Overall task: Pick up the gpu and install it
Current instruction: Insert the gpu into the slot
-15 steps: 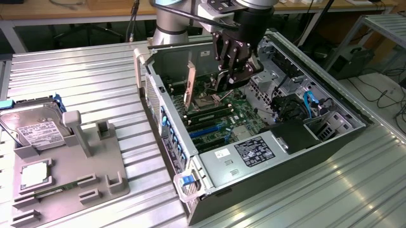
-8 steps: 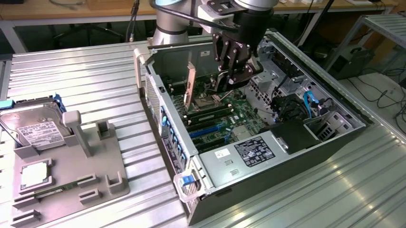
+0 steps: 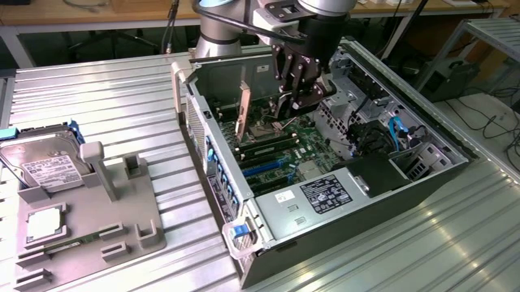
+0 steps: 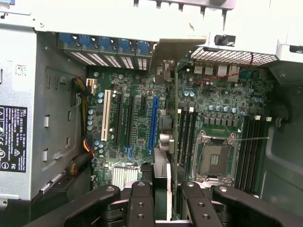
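Note:
The open computer case [image 3: 243,255] lies on its side on the metal table. My gripper [image 3: 286,109] reaches down into it over the motherboard [image 3: 313,149]. The gpu [image 4: 174,132] stands on edge between my fingers [image 4: 142,203], a thin card with a dark fan body near the gripper [image 4: 165,194]. Its bracket end [image 4: 165,66] is still short of the case's rear slot panel, just beside the blue slot [image 4: 154,123]. In the exterior view the gpu [image 3: 241,112] shows as a narrow upright strip left of the gripper. Whether its edge sits in a slot I cannot tell.
A grey fixture tray [image 3: 106,213] lies at the exterior view's left, holding a silver hard drive [image 3: 45,164] and a processor [image 3: 45,222]. Inside the case are memory sticks [image 3: 264,148], an open CPU socket [image 4: 213,161], the power supply [image 3: 325,194] and cables [image 3: 398,131].

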`<state>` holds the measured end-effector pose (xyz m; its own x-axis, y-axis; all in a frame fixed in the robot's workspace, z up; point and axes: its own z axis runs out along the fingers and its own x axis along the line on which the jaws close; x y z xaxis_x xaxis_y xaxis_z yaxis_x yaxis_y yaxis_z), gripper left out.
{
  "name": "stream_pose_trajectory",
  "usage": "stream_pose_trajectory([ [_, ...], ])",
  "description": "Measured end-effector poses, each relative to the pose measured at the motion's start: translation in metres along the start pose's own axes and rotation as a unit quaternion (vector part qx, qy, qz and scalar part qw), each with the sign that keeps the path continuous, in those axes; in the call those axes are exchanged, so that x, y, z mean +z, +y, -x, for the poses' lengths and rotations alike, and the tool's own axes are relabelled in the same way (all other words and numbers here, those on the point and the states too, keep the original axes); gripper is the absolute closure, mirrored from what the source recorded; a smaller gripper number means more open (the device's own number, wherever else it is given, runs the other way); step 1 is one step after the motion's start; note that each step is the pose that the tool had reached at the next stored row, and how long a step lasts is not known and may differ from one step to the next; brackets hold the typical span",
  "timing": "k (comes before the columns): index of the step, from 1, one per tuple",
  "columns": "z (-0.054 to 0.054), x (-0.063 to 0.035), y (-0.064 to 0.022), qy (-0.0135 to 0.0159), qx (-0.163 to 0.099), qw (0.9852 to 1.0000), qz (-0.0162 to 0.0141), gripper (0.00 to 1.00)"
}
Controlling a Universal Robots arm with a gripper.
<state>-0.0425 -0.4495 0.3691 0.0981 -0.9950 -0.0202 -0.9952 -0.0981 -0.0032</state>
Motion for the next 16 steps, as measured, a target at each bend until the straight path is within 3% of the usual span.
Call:
stream_pose_trajectory([
  [16,-0.0014,0.0106,0.0004,-0.0003,0.004,1.0000,-0.0015,0.73],
])
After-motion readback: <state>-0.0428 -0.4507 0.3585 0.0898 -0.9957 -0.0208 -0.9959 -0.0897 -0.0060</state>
